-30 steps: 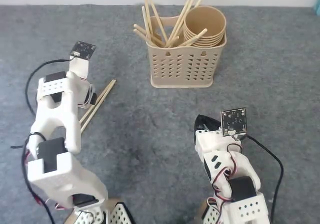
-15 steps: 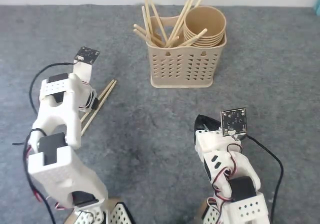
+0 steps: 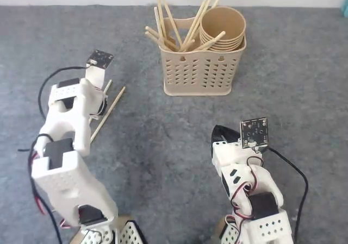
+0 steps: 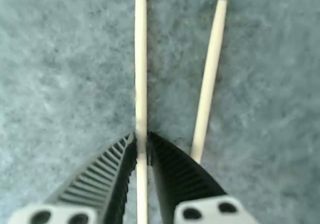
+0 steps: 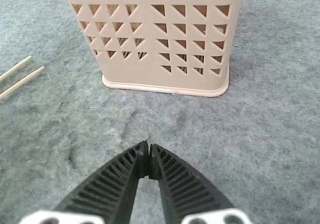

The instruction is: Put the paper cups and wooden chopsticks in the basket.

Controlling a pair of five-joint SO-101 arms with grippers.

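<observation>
Chopstick (image 4: pixel 141 59) pinched by left gripper (image 4: pixel 142 137), long axis straight ahead | second chopstick (image 4: pixel 210 74) just beside | right gripper (image 5: pixel 149 155) pressed together

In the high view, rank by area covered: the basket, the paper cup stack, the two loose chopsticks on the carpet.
1. basket
2. paper cup stack
3. loose chopsticks, least area; the left arm hides part of one, so I can't rank the pair.

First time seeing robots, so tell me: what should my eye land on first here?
The beige basket at the far side of the grey carpet, stuffed with stacked paper cups and wooden chopsticks. Next, the left end effector, shut on one loose chopstick with another chopstick beside it. The right end effector sits shut and empty, facing the basket.
</observation>
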